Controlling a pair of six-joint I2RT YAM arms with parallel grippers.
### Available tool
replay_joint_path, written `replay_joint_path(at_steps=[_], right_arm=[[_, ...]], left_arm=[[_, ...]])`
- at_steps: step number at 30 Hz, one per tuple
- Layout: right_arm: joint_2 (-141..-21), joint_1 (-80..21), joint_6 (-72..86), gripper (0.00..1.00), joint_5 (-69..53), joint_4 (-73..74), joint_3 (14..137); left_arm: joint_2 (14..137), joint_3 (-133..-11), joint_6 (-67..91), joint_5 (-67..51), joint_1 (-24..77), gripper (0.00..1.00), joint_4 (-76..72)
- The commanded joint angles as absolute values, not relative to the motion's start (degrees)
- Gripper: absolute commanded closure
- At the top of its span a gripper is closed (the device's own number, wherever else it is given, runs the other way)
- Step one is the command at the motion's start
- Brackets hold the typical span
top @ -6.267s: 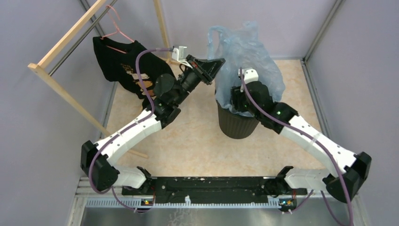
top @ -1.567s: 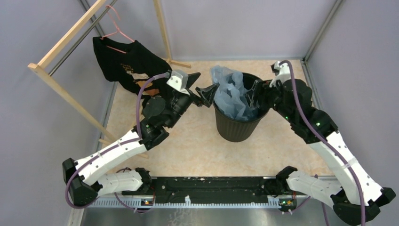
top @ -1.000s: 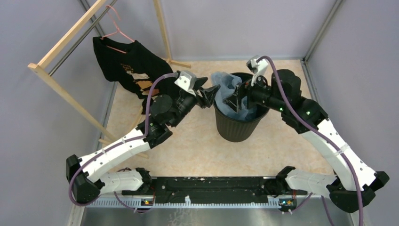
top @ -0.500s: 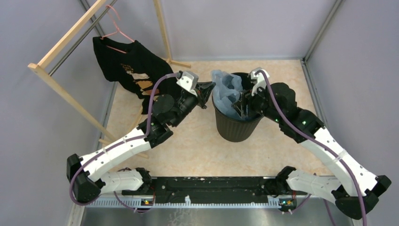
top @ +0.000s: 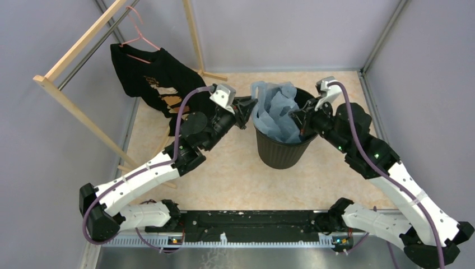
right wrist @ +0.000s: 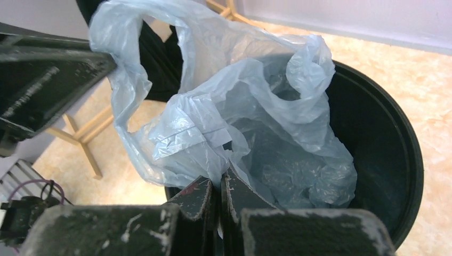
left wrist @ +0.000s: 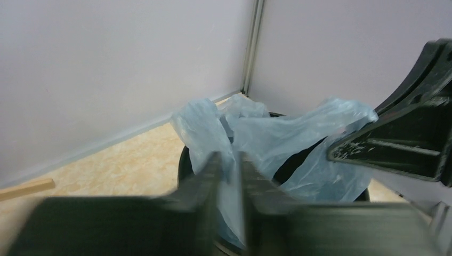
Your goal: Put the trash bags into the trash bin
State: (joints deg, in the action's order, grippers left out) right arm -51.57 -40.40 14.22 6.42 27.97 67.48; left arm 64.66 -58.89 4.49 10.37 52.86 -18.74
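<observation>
The pale-blue trash bag [top: 277, 109] sits bunched in the round black trash bin [top: 283, 151], its top rising above the rim. My right gripper [top: 297, 115] is over the bin's right side. In the right wrist view it [right wrist: 221, 184] is shut on a fold of the bag [right wrist: 240, 106] inside the bin [right wrist: 410, 160]. My left gripper [top: 249, 107] is at the bin's left rim. Its blurred jaws [left wrist: 230, 157] stand a narrow gap apart, with bag film [left wrist: 277, 133] showing in the gap.
A wooden rack [top: 78, 106] stands at the left, with a black T-shirt [top: 151, 78] on a pink hanger [top: 137, 33] close behind my left arm. The rack's foot [top: 213, 74] lies by the back wall. Grey walls enclose the table.
My right gripper dipped into the bin, shut on the bag and drew back toward the right rim, lifting film. My left gripper's jaws narrowed at the left rim; its arm barely moved.
</observation>
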Motion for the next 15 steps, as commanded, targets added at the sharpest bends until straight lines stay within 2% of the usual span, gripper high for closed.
replay_joint_path(at_steps=[1, 2, 3, 5, 10, 15], right_arm=[[-49.4, -40.7, 17.0, 1.0, 5.9, 24.6, 66.9], [-49.4, -40.7, 17.2, 1.0, 5.4, 24.5, 66.9], [-49.5, -40.6, 17.3, 1.0, 5.2, 24.6, 67.0], [-49.3, -40.6, 17.4, 1.0, 4.8, 24.6, 67.1], [-48.2, -40.7, 17.1, 1.0, 5.1, 24.9, 67.1], [-47.1, -40.6, 16.3, 1.0, 5.8, 25.4, 67.6]], left_arm=[[64.3, -63.1, 7.8, 8.6, 52.8, 0.59, -18.3], [64.9, -64.5, 8.3, 7.2, 52.8, 0.38, -16.9], [65.7, -66.2, 8.9, 6.5, 52.9, 0.27, -15.2], [67.1, -69.7, 10.7, 7.4, 52.9, 0.18, -11.5], [69.3, -74.1, 16.3, 12.5, 52.9, 0.14, -3.0], [67.9, -70.2, 23.7, 14.7, 52.9, 0.22, -1.2]])
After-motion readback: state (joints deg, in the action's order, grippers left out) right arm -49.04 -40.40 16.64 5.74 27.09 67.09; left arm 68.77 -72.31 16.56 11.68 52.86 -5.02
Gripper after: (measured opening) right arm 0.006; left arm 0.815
